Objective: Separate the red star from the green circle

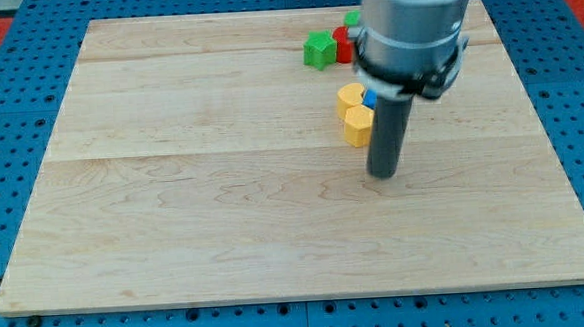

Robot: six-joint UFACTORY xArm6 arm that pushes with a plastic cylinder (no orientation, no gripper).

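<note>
A red block [343, 43], shape unclear, sits near the view's top, right of centre, mostly hidden by the arm. A green block [318, 50] touches its left side. A second green piece [352, 19] peeks out just above the red one, at the arm's edge; I cannot tell which green one is the circle. My tip [384, 175] rests on the board well below this group, just below and right of two yellow blocks, touching none.
Two yellow blocks [350, 97] [358, 126] stand one above the other left of the rod. A small blue block [369, 98] shows between them and the rod. The wooden board [224, 207] lies on a blue pegboard [11, 148].
</note>
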